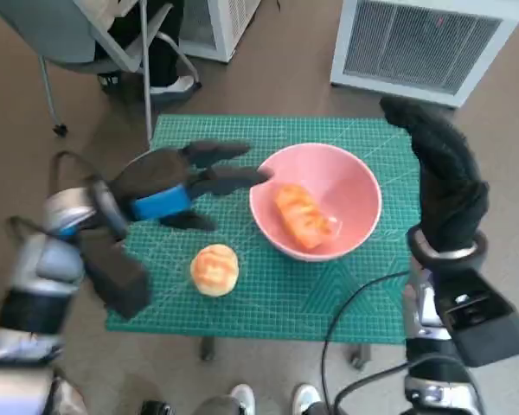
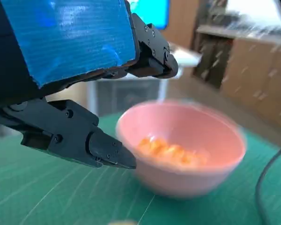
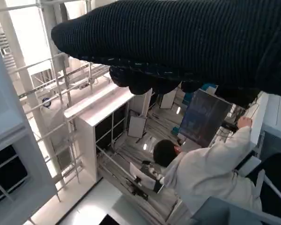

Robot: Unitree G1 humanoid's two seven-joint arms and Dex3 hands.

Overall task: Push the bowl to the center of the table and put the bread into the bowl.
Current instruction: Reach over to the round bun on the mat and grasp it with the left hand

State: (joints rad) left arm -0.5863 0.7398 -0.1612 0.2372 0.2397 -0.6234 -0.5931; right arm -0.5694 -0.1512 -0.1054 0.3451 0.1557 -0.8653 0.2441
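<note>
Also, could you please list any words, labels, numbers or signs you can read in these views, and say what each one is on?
None can be read.
The green mat bears only pale grid lines; any scale figures are too small to read.
The blue tape on the left hand is blank.

The bowl (image 1: 316, 201) sits on the cutting mat (image 1: 346, 285) near the table's middle, with a long bread (image 1: 303, 217) lying in it. A round bun (image 1: 214, 269) lies on the mat, left of the bowl and nearer the robot. The left hand (image 1: 169, 188) hovers just left of the bowl's rim; the right hand (image 1: 441, 177) stands right of the bowl, apart from it.
</note>
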